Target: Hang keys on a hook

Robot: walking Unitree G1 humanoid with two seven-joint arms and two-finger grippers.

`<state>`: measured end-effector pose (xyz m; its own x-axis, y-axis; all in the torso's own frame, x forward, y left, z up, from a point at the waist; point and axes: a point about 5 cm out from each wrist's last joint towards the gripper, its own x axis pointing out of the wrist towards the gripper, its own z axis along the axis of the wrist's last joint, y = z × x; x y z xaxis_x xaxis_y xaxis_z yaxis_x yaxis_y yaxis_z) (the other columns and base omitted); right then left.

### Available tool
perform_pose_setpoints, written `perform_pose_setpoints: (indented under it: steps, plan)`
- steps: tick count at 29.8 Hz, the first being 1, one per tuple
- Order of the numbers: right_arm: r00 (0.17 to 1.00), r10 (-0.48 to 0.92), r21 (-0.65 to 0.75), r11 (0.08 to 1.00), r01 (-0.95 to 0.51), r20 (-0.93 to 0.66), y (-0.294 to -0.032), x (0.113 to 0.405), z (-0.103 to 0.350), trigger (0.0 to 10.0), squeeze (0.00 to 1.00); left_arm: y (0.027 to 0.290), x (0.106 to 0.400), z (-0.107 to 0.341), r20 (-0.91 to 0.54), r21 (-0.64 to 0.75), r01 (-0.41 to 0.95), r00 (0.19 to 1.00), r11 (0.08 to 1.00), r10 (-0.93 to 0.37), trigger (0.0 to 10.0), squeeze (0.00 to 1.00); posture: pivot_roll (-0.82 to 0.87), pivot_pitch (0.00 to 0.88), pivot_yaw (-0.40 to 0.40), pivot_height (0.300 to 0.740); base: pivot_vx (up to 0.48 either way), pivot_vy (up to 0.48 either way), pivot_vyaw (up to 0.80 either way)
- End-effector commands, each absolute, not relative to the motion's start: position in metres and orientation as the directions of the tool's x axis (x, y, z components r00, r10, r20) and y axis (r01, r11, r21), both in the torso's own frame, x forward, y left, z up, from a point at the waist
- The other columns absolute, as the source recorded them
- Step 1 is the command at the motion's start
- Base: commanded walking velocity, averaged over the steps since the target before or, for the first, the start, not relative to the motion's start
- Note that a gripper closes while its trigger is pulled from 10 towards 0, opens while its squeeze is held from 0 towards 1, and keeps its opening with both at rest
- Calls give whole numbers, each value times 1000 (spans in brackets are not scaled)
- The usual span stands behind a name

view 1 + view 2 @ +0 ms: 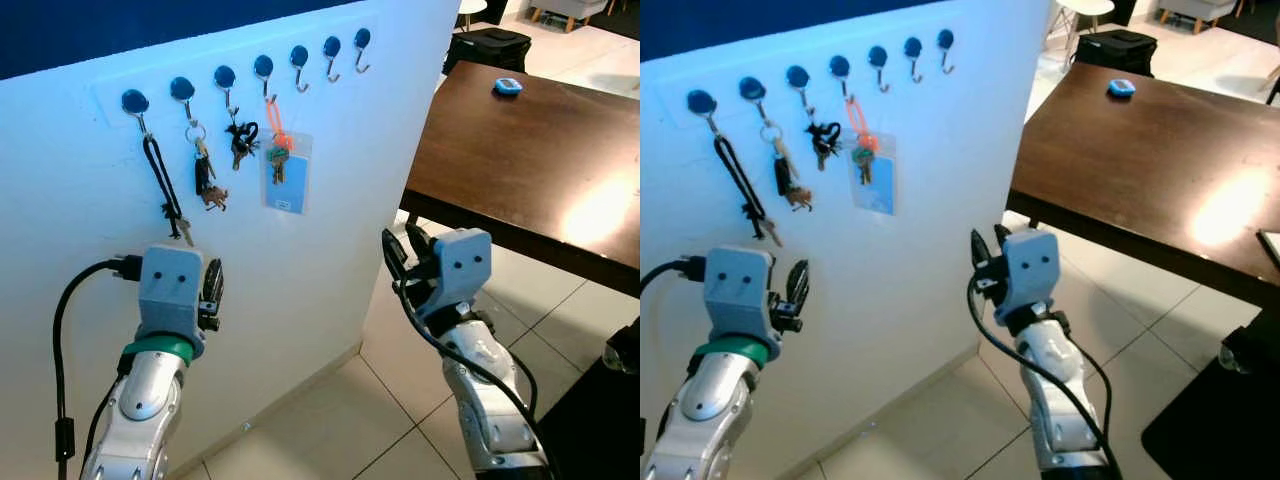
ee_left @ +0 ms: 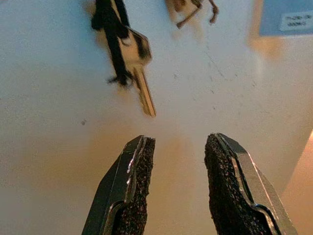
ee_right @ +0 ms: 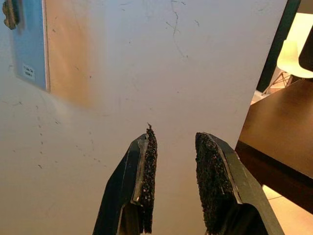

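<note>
Hovering my left gripper [image 2: 176, 181], fingers apart and empty, just below the key [image 1: 186, 232] on its black strap [image 1: 160, 180], already on the first hook [image 1: 134, 103]. Backing off without snagging seems wise. My right gripper [image 3: 173, 183], also apart, faces the white wall [image 1: 330, 200]; a brown table [image 1: 520, 160] and tiled floor [image 1: 390, 420] lie beyond.

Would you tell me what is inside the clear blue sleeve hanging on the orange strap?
Inside the blue sleeve is a blue card; keys show in front of it near its top, hanging from the orange strap. A white label sits at a lower corner; its text is unreadable.
</note>
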<state>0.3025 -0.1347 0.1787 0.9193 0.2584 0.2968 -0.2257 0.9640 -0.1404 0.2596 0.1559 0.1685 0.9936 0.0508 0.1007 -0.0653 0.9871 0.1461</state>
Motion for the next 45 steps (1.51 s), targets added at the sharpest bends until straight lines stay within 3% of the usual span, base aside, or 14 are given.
perform_pose_setpoints:
  steps: [1,25,35,45]
  plan:
    - [925,257,-147,964,-223,280,-133,303,175,10000,0,154,256,164,86,141,-49,996,989,37,10000,0,-85,57,58,740,-439,0,0]
    - [931,235,-139,969,-203,280,-131,306,175,10000,0,153,257,163,98,143,-52,994,988,38,10000,0,-77,53,65,740,-437,0,0]
    - [931,227,-111,973,-203,286,-130,308,179,10000,0,150,259,165,73,99,-32,997,995,24,10000,0,-76,53,65,740,-149,0,-765]
    - [904,240,-86,971,-224,354,-120,313,202,10000,0,131,266,197,135,53,83,987,995,-90,10000,0,-70,46,78,740,0,0,-800]
